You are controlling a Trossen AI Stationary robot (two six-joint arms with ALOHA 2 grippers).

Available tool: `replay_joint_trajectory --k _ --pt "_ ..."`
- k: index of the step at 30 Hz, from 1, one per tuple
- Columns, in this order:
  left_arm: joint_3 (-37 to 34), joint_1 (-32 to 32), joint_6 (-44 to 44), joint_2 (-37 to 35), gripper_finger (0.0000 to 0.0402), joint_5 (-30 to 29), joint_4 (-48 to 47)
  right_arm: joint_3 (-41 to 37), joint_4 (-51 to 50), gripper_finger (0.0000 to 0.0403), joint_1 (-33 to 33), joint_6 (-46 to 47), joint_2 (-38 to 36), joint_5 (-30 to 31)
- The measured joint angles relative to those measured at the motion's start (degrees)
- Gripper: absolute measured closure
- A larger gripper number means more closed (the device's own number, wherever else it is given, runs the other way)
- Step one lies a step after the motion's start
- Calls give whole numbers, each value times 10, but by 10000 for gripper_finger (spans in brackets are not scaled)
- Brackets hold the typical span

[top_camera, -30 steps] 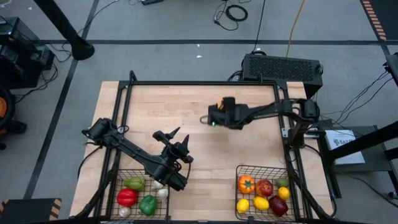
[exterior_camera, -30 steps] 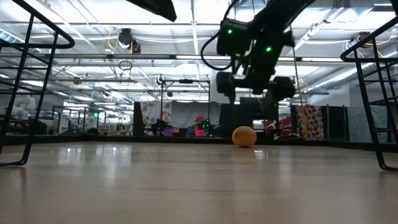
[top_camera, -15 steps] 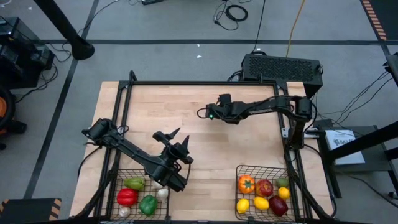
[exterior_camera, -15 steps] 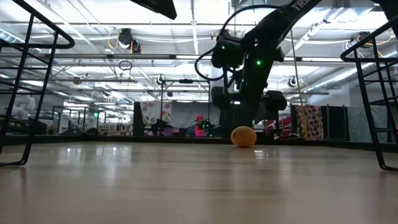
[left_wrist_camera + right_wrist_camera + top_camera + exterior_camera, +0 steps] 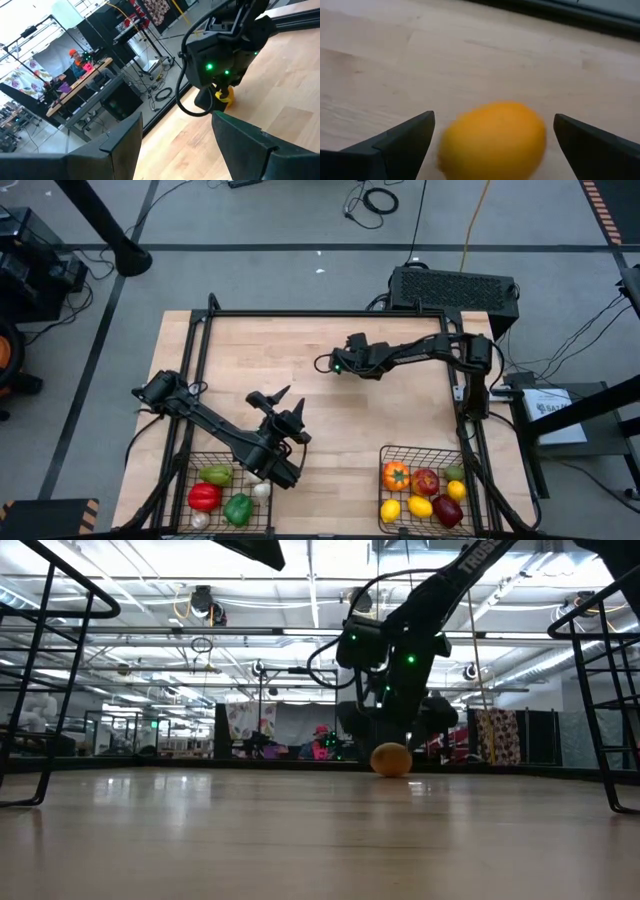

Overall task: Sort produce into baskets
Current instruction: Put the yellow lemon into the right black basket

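Observation:
A yellow-orange lemon (image 5: 492,140) lies on the wooden table toward its far middle; it also shows in the low view (image 5: 391,759) and the left wrist view (image 5: 223,95). My right gripper (image 5: 493,117) is open and low over it, one finger on each side and a gap showing; in the high view (image 5: 335,365) it hides the lemon. My left gripper (image 5: 283,405) is open and empty, held above the table just beyond the left basket (image 5: 196,463). That basket holds peppers and garlic. The right basket (image 5: 385,452) holds fruit.
The black table frame (image 5: 320,313) runs along the far edge close behind the lemon, with posts at the sides (image 5: 600,690). Bare tabletop (image 5: 330,430) lies between the two arms and the baskets at the near edge. People sit in the room beyond (image 5: 77,62).
My right gripper has come down toward the lemon and gone a little toward the table's left edge, ending with its fingers beside the lemon. The lemon has stayed where it was.

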Motion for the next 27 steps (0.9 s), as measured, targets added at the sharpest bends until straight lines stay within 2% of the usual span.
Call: replay_joint_trajectory --k 9,16,22,27 --pt "0 0 5 0 158 -2 8 0 -18 3 3 -50 0 -9" --pt "0 1 5 0 158 -4 11 0 -42 3 4 -45 0 -15" --pt "0 1 5 0 158 -4 11 0 -42 4 4 -43 0 4" --pt "0 1 5 0 158 -4 11 0 -53 21 4 -36 3 3"
